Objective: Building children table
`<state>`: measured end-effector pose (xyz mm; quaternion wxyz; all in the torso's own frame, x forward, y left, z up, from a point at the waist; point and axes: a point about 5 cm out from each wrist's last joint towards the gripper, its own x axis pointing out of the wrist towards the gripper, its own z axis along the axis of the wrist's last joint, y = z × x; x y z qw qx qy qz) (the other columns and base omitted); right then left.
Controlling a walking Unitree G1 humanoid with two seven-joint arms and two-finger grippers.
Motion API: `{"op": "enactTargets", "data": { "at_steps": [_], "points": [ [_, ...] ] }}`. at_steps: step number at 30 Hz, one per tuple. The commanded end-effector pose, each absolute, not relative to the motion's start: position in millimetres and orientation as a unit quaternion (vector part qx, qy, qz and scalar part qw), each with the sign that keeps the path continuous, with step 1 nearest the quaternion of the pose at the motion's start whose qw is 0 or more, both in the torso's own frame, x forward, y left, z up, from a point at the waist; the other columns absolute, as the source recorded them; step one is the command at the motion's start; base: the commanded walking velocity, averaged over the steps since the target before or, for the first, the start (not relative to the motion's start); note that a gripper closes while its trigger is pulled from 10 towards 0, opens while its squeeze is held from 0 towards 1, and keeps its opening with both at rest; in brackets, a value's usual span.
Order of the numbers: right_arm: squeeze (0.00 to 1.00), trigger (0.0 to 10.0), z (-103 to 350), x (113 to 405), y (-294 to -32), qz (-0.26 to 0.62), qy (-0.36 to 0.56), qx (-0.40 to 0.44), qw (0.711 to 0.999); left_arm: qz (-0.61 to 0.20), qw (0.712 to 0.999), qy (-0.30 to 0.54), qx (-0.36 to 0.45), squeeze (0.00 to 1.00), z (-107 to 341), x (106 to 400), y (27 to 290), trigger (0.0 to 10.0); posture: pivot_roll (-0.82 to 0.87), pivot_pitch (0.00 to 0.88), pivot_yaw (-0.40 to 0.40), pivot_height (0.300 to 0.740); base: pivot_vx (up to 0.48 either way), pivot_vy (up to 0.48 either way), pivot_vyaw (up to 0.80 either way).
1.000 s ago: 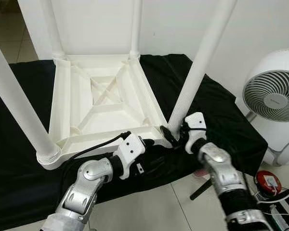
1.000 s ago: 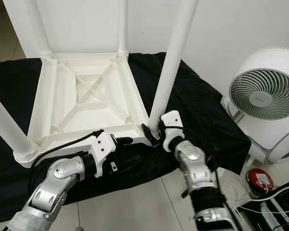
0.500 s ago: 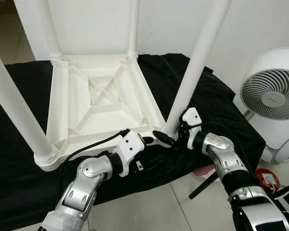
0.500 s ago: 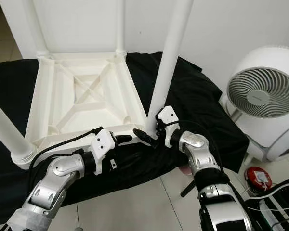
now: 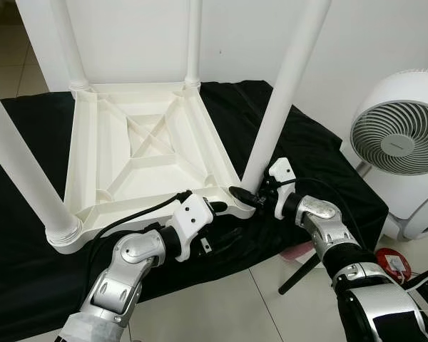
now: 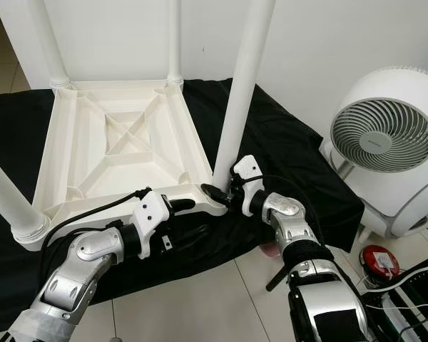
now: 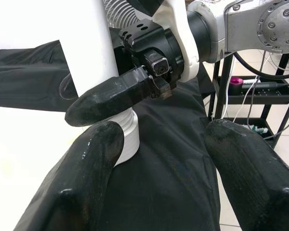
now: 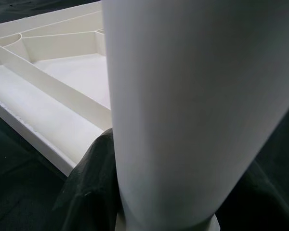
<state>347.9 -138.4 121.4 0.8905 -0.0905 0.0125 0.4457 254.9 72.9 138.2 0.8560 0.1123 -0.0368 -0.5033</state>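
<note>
The smooth white plastic table [image 5: 150,153] lies upside down on black cloth [image 5: 321,164]. The right gripper [image 5: 246,196] clamps a round leg [image 5: 285,92]; the left gripper [image 5: 217,208] hovers spread beside that corner.

White table [image 5: 150,153], upside down, its ribbed underside crossed in an X, four plain white legs [image 5: 285,92]. Black cloth [image 5: 321,160] under it all. At three o'clock a white fan [image 5: 399,139] with a grey grille. Silver arms, black fingers [image 7: 113,98], white wrist housings. Pale floor tiles [image 5: 221,306], and a red disc [image 5: 394,265] at five o'clock.
</note>
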Motion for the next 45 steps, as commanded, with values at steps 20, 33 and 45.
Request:
{"op": "enactTargets", "data": {
  "at_steps": [20, 33, 45],
  "points": [
    [0.0, 10.0, 104.0, 331.9, -132.3, 0.297, 0.006, -0.096, 0.95, -0.486, 0.868, -0.031, 0.101, 0.0, 134.5, 251.2, 68.5, 10.0, 0.0, 0.0, -0.083, 0.74, 0.0, 0.0, 0.0],
    [0.0, 10.0, 99.0, 321.5, -117.5, 0.095, 0.013, -0.045, 0.994, -0.494, 0.863, -0.03, 0.099, 0.0, 133.5, 249.4, 65.3, 10.0, 0.0, 0.0, -0.086, 0.74, 0.0, 0.0, 0.0],
    [1.0, 10.0, 103.4, 306.9, -101.7, 0.097, 0.004, -0.011, 0.995, -0.498, 0.862, -0.029, 0.096, 0.0, 131.5, 245.8, 63.5, 10.0, 0.0, 0.0, -0.093, 0.74, 0.0, 0.0, 0.0]
  ]
}}
